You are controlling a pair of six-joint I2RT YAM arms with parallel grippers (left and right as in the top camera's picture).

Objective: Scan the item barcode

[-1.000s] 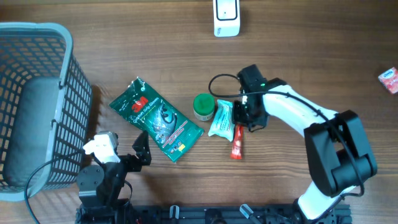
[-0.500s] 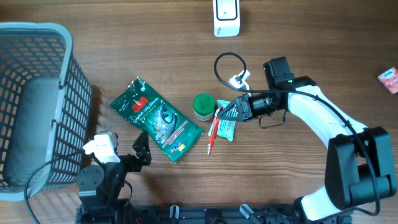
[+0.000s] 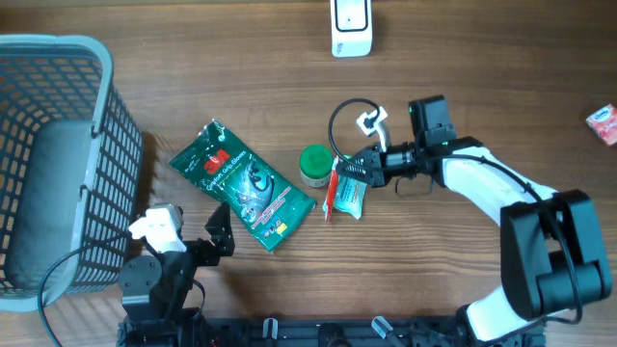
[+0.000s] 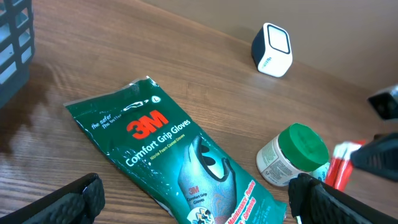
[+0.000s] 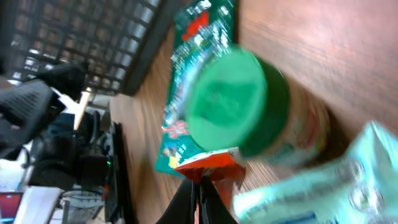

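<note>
A thin red packet (image 3: 330, 196) hangs from my right gripper (image 3: 345, 170), which is shut on its top edge and points left. The packet is lifted just right of a green-lidded jar (image 3: 314, 164) and over a light-blue packet (image 3: 351, 198). In the right wrist view the red packet (image 5: 210, 164) sits pinched at my shut gripper (image 5: 200, 186), blurred, with the jar (image 5: 249, 106) behind it. A white scanner (image 3: 350, 24) stands at the table's far edge. My left gripper (image 3: 220, 229) rests open near the front edge, beside a green 3M gloves bag (image 3: 243, 183).
A grey plastic basket (image 3: 58, 164) fills the left side. A small red-and-white item (image 3: 603, 123) lies at the far right edge. The left wrist view shows the gloves bag (image 4: 180, 155), the jar (image 4: 293, 155) and the scanner (image 4: 272, 50).
My right gripper has lifted the red packet off the table and swung it left, from right of the light-blue packet to beside the jar. The left arm has not moved.
</note>
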